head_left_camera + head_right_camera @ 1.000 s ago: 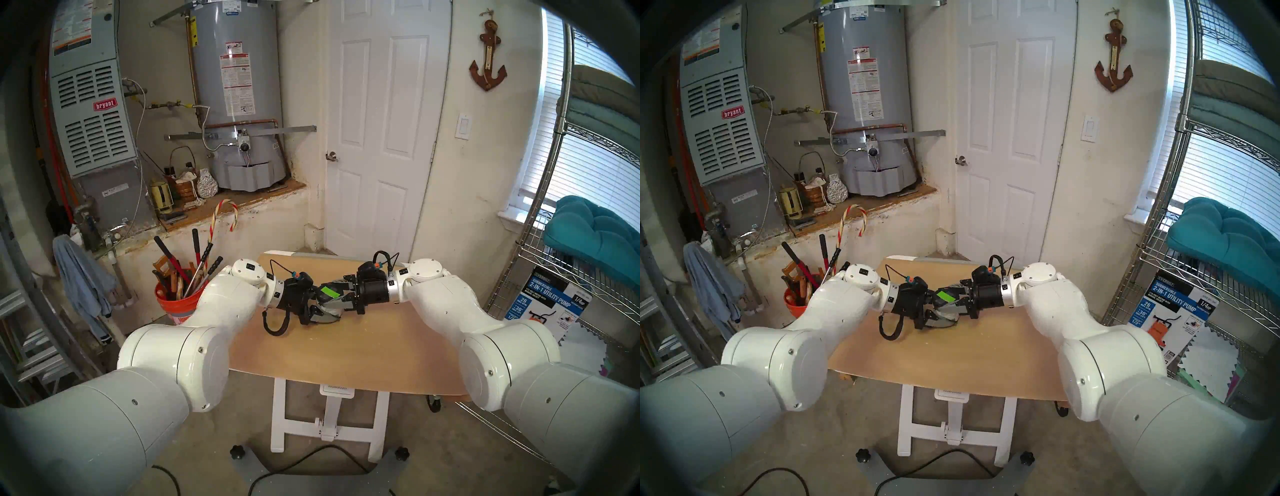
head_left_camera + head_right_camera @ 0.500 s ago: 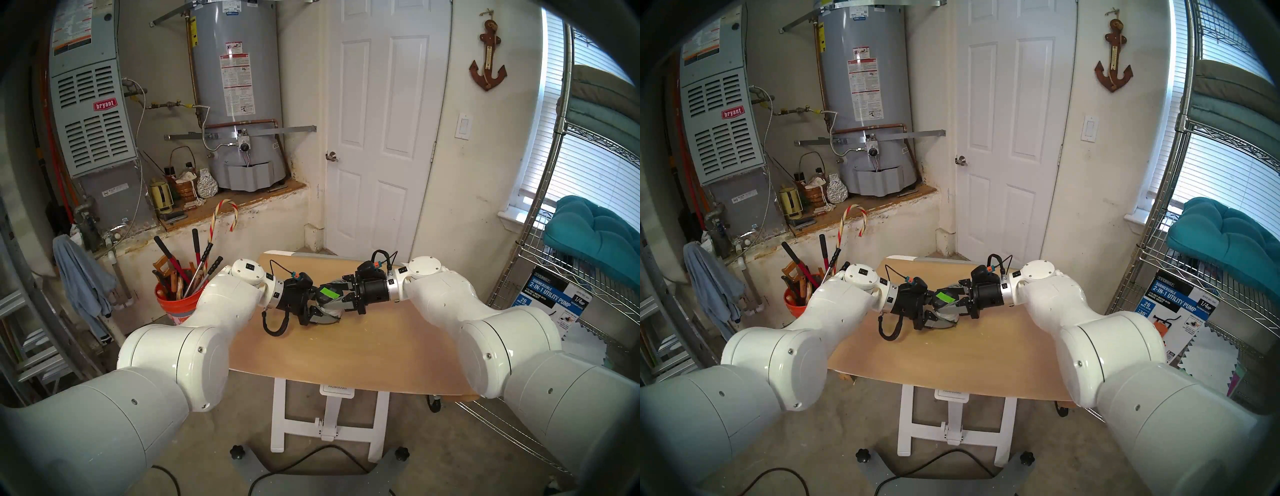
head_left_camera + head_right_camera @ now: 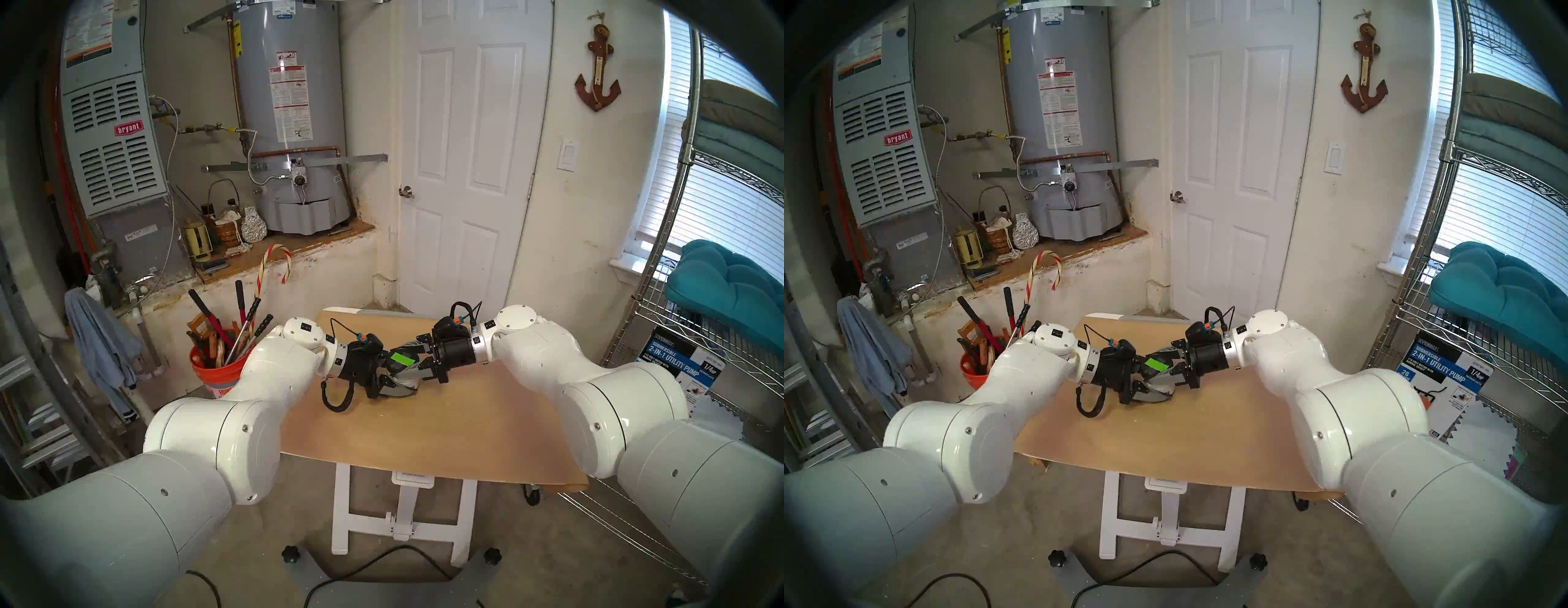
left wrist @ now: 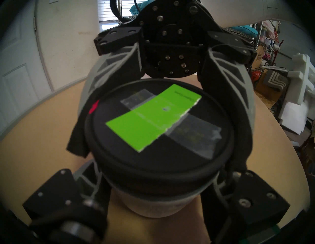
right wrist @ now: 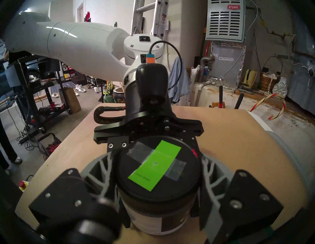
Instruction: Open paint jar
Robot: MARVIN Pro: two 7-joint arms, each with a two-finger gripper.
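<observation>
Garage clutter rings a small wooden table (image 3: 424, 429): at far left a furnace (image 3: 112, 140) stands, with an orange bucket (image 3: 216, 375) of tools on the floor beside the table and a grey water heater (image 3: 292, 114) behind it. Over the table's far half, the left gripper (image 3: 392, 382) reaches in from the left, its jaws clamped on the pale body of the paint jar (image 5: 153, 223), low down under the lid. That jar sits upright between the two grippers, near the middle of the table. Its black lid (image 4: 158, 134) carries a bright green strip (image 4: 153, 115) taped across the top. From the right, the right gripper (image 3: 413, 361) comes in slightly higher, its jaws closed around the lid's rim on both sides. Further right, a white door (image 3: 471, 148) and a wire shelf (image 3: 721, 339) holding a teal cushion (image 3: 729, 288) complete the room.
</observation>
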